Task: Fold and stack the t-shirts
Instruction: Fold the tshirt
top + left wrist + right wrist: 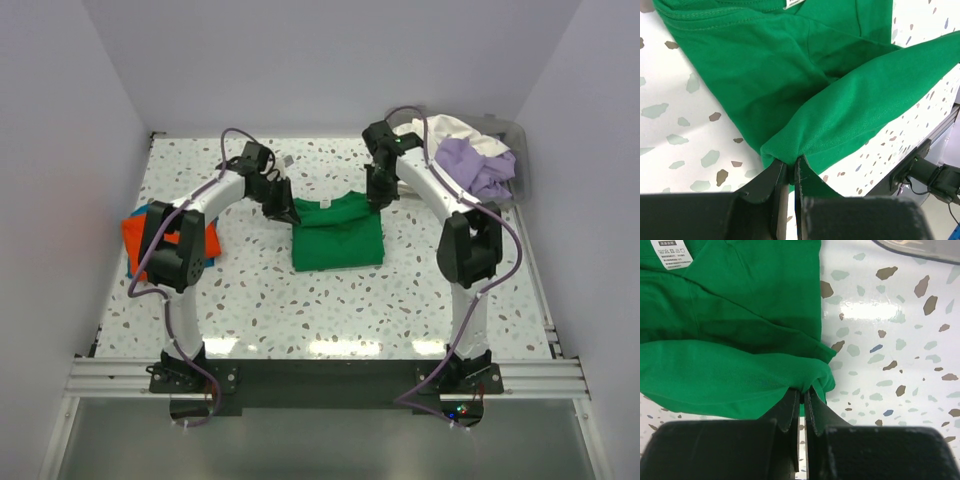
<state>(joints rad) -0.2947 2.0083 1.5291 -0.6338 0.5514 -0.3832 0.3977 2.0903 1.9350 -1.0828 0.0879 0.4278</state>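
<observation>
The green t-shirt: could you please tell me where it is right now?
In the top view the green t-shirt lies mid-table between the arms, its far corners pinched by the left claw and the right claw.

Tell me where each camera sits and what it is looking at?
Top camera: high behind the robot, looking down at the table; left arm and right arm show, bases nearest.
Left wrist camera: on the left arm, looking along the left gripper, shut on the green t-shirt.
Right wrist camera: on the right arm, looking along the right gripper, pinching that shirt too; clear bin beyond.
Shared: all three show the green t-shirt.
</observation>
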